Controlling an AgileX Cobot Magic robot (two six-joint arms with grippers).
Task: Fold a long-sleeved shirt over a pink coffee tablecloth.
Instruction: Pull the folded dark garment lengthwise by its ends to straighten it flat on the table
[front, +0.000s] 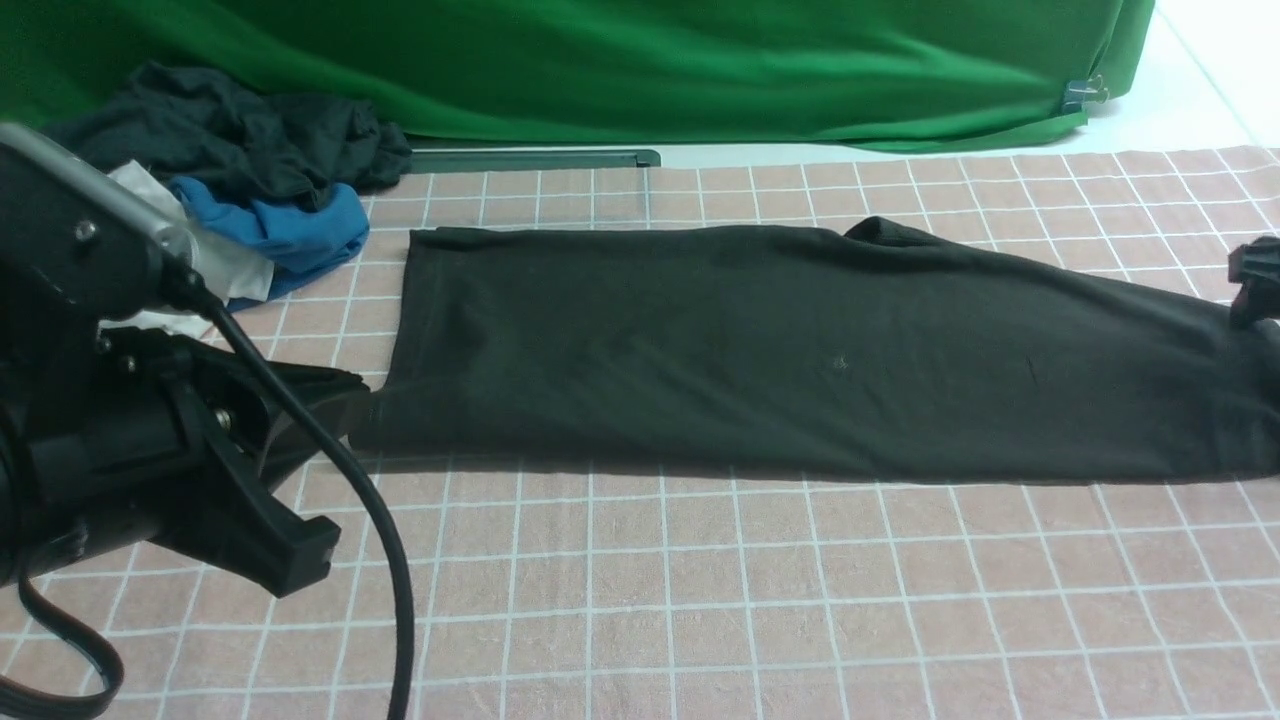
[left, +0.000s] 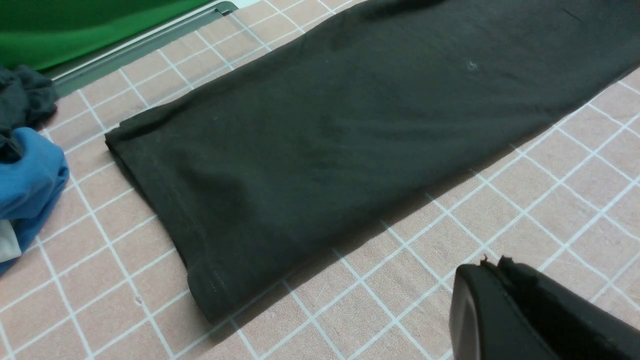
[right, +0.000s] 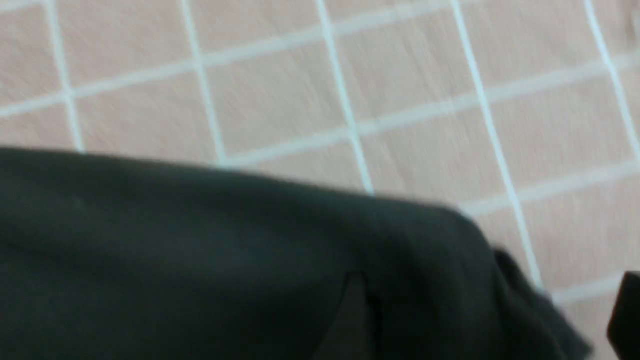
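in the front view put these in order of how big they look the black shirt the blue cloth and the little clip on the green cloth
1. Black shirt
2. Blue cloth
3. Clip

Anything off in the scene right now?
Nothing damaged or spilled that I can see. Slightly askew: the black sweatshirt has a small raised fold along its far edge, breaking an otherwise smooth line. Bunched garments sit at the far left, looking merely set aside.
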